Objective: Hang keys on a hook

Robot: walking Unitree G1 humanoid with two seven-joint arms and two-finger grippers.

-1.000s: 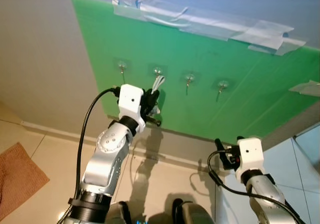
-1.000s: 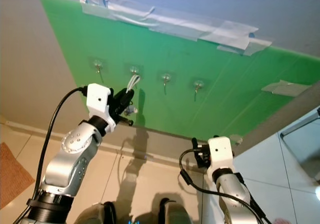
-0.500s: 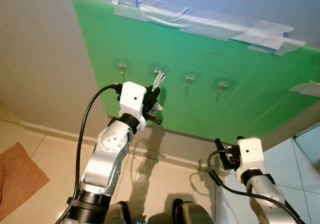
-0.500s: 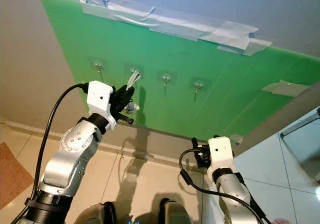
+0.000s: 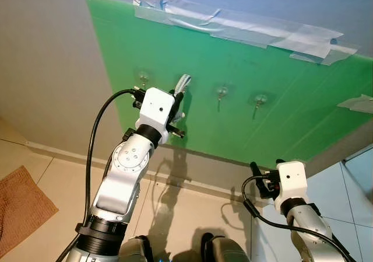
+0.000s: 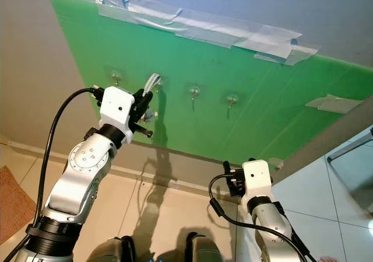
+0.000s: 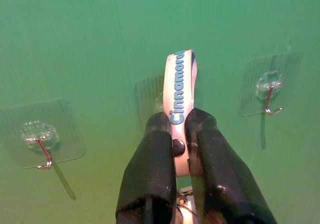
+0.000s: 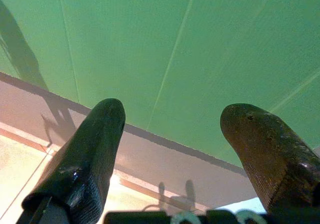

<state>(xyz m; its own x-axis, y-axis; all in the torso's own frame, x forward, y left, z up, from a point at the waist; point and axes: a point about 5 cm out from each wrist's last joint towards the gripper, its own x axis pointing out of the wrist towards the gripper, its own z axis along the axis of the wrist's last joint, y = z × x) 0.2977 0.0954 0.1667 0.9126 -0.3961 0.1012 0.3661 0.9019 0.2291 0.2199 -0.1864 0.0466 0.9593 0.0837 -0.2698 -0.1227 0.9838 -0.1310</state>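
Green plastic board (image 5: 280,122) covers the lower wall, held along its upper edge by strips of grey tape (image 5: 233,25), and it carries a row of four small clear stick-on hooks. Taking the second hook from the left as the landmark, the left gripper (image 7: 179,134) is raised right up to it, jaws pressed together on a white strap (image 7: 181,89) with blue lettering, pinched just below its loop so the loop stands free above the fingertips. That grip looks chosen on purpose: an open loop poking upward is what can be dropped over the hook's prong. The keys (image 6: 150,116) dangle below the fingers, close against the board. In the left wrist view the strap's loop covers the second hook's clear pad, so I cannot tell whether it has caught the prong or is only held in front of it. The first hook (image 7: 41,143) sits to one side of the strap and the third hook (image 7: 270,92) to the other, both bare; the fourth hook (image 5: 259,101) lies further along. The right gripper (image 8: 175,129) hangs low, well away from the second hook, jaws spread and holding nothing, facing the board's lower edge and the skirting. The tiled floor (image 5: 35,174) lies below.
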